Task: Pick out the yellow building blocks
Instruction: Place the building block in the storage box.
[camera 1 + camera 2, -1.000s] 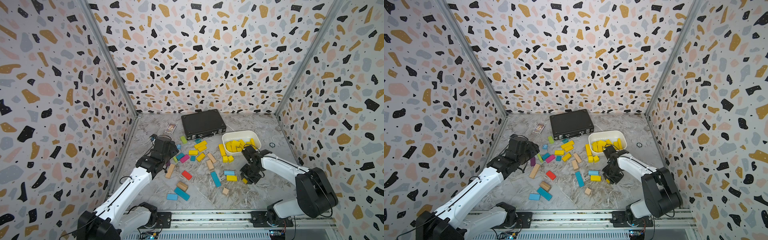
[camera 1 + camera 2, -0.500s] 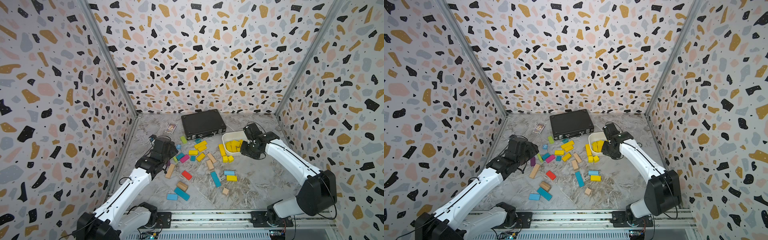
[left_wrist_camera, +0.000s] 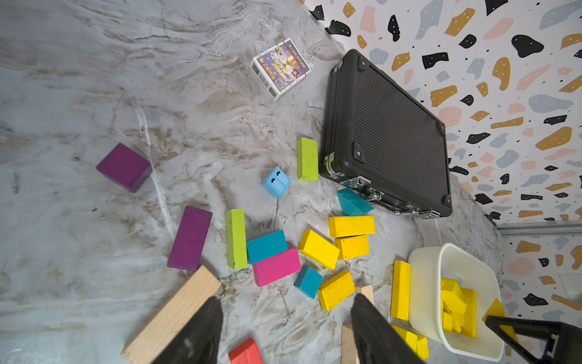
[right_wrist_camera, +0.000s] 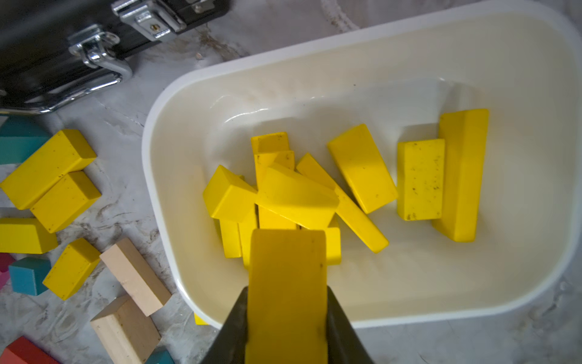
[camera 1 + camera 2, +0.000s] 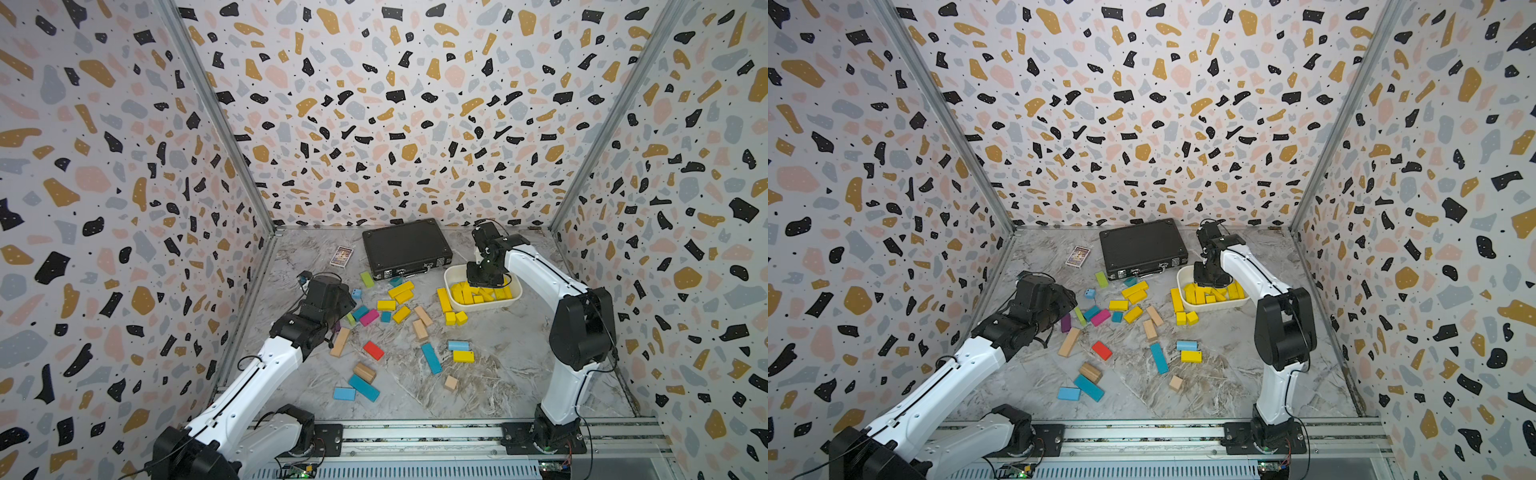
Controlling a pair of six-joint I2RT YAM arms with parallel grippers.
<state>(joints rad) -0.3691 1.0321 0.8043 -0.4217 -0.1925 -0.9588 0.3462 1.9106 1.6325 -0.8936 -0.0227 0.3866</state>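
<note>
Swung right claw (image 4: 286,318) off the surface (image 5: 503,374) to above the white tub (image 4: 409,63), gripping a yellow block (image 4: 286,264), piled yellow blocks (image 4: 296,195) beneath; holding left claw (image 3: 285,315) wide, empty.

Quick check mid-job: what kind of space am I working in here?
Likely a staged robot test booth, not a real room: terrazzo-print panels enclose three sides, a marble-look tabletop carries scattered toy blocks, and a metal mounting rail runs along its front.

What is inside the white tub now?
Loose yellow building blocks, some leaning on each other, lie in the white tub. The held block in the right gripper hangs over them and hides what lies under it.
</note>
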